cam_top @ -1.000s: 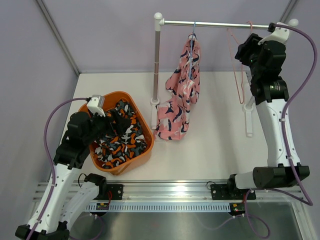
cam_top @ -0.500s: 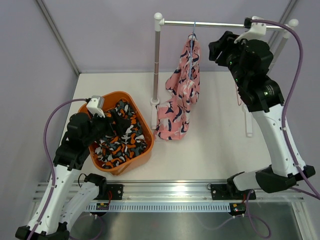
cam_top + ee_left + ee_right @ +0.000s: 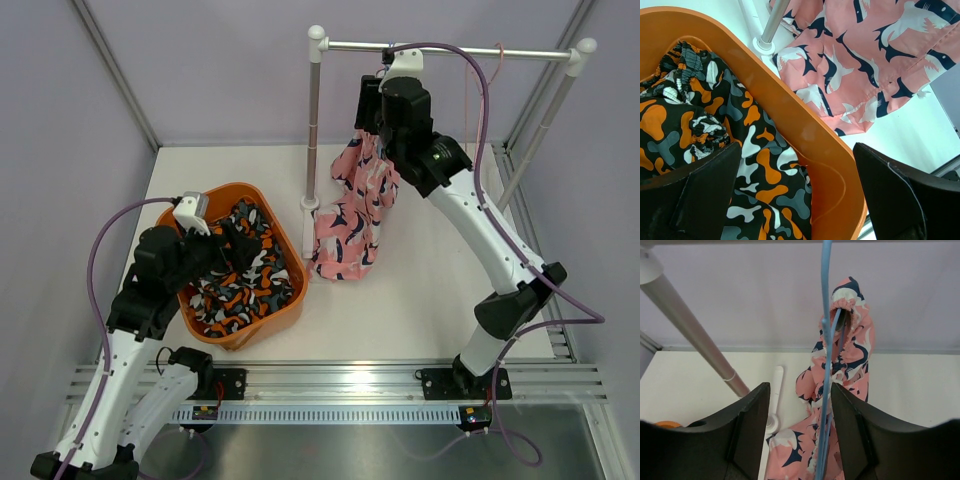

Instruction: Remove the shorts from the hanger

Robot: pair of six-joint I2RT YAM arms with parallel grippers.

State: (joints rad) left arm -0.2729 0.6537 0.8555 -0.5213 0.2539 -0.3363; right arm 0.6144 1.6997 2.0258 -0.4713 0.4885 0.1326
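Observation:
Pink shorts (image 3: 362,195) with navy and white blotches hang from a blue hanger (image 3: 388,58) on the rail, their lower end resting on the table. My right gripper (image 3: 370,105) is up at the hanger, open. In the right wrist view the blue hanger (image 3: 826,340) runs down between the right gripper (image 3: 800,390) fingers, near the right one, with the pink shorts (image 3: 852,357) behind. The camouflage shorts (image 3: 245,275) lie in the orange basket (image 3: 240,335). My left gripper (image 3: 225,245) hovers over it, wide open and holding nothing. The left wrist view shows the left gripper (image 3: 796,150) astride the basket (image 3: 825,155) rim.
The rack's rail (image 3: 450,48) spans two poles, the left pole (image 3: 313,120) standing by the basket. An empty pink hanger (image 3: 499,50) hangs further right on the rail. The rack's white foot (image 3: 774,400) lies on the table below.
My right arm has swung left along the rail, from the empty pink hanger to the blue hanger with the pink shorts. The left arm has stayed still.

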